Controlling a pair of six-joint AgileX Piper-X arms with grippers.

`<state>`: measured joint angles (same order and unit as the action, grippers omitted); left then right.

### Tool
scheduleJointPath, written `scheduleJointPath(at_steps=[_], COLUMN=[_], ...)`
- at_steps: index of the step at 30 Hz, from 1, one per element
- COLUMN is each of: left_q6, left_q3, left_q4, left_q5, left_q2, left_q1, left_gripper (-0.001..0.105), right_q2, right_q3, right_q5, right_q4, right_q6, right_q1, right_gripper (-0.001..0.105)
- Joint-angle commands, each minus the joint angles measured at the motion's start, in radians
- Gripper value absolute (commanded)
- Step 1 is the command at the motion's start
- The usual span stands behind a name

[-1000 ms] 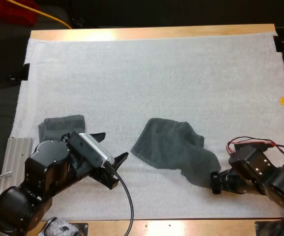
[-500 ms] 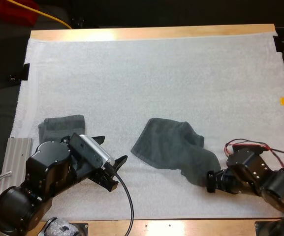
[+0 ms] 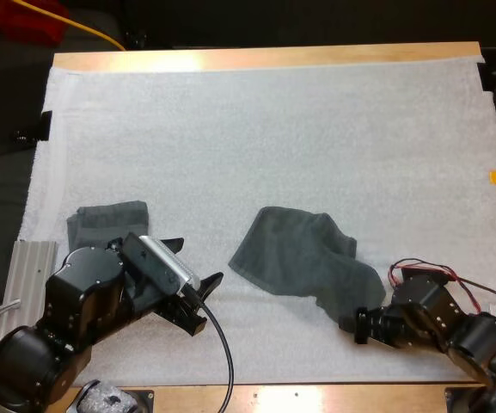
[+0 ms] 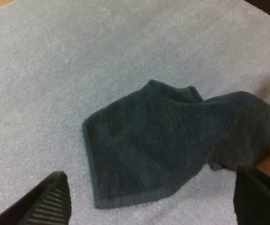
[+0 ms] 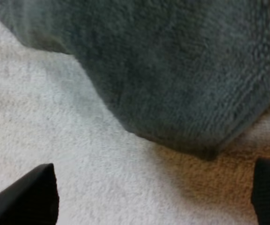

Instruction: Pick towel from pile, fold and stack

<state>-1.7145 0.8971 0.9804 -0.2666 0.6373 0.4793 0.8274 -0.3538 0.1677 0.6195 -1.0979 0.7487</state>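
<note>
L gripper (image 3: 201, 255) fingers wide, crumpled towel (image 3: 299, 254) well ahead; folded towel (image 3: 106, 219) behind them. R gripper (image 3: 357, 327) fingers wide too, towel's corner just ahead of tips.

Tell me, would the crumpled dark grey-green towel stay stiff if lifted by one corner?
Probably not: the crumpled dark grey-green cloth towel lies in soft folds, so it would likely hang limp. Its fuzzy pile looks grippy rather than slippery.
</note>
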Motion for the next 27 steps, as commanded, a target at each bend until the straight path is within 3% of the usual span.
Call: scheduleJointPath(at_steps=[1, 15, 27], left_q6=[-0.009, -0.009, -0.009], left_q3=[0.004, 0.004, 0.004], left_q4=[-0.006, -0.006, -0.006], left_q5=[0.000, 0.000, -0.029], left_q2=[-0.002, -0.002, -0.002], left_q1=[0.003, 0.003, 0.003], left_gripper=[0.070, 0.070, 0.070], right_q2=[-0.007, -0.007, -0.007], right_q3=[0.012, 0.171, 0.171], right_q5=[0.011, 0.016, -0.046], right_q4=[-0.031, -0.359, -0.362], right_q6=[0.007, 0.146, 0.160], right_q1=[0.001, 0.001, 0.001], right_gripper=[0.081, 0.081, 0.081])
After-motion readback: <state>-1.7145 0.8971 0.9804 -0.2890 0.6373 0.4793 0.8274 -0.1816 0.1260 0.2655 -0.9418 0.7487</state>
